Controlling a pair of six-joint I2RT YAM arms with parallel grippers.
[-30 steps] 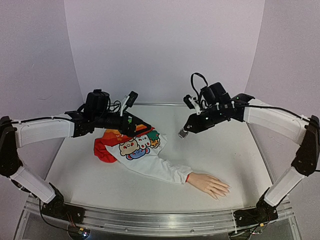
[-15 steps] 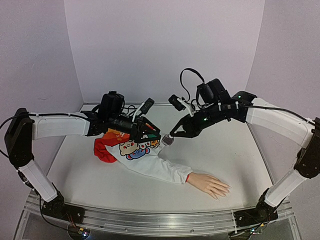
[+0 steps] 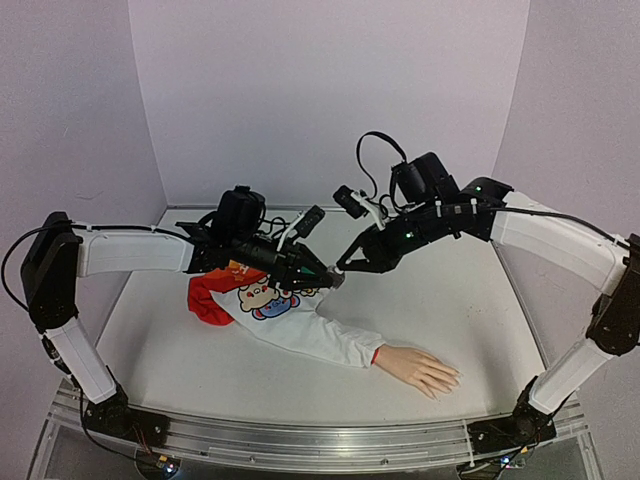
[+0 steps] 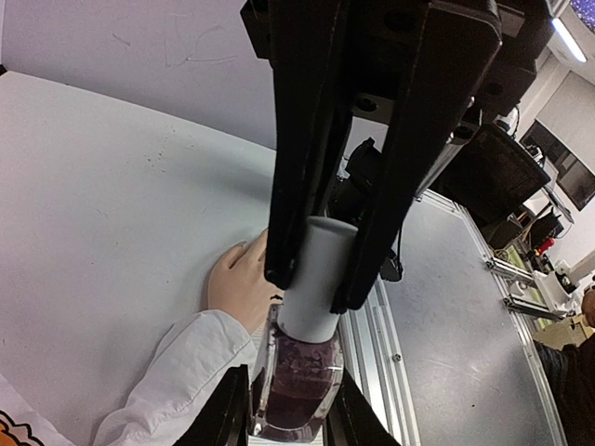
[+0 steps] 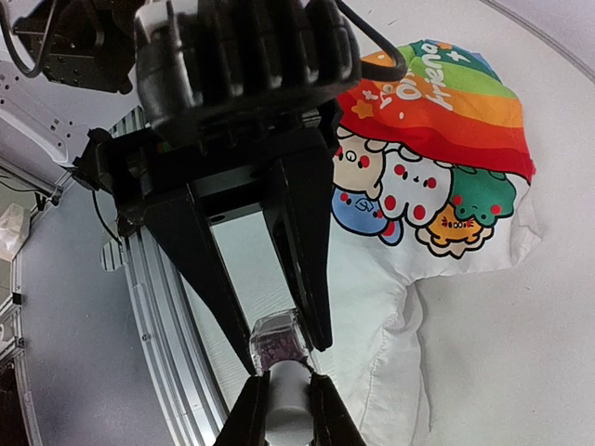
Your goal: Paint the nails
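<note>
While the left claw [image 4: 290,418] pinches the bottle [image 5: 277,346] and the right claw [image 5: 288,413] pinches its cap [image 4: 316,279] in mid-air, a slack grip during unscrewing may drop the glass onto the sleeve [image 3: 320,335]. The nails [image 3: 450,380] lie on the desk [image 3: 460,300], close together.

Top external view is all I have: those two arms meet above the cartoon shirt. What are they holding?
Observer: The left gripper clamps a small glass bottle of dark purple polish.
Visitor: And the other arm?
Observer: The right gripper pinches the bottle's white cap.
Visitor: Is it open?
Observer: No, the cap sits on the bottle's neck.
</note>
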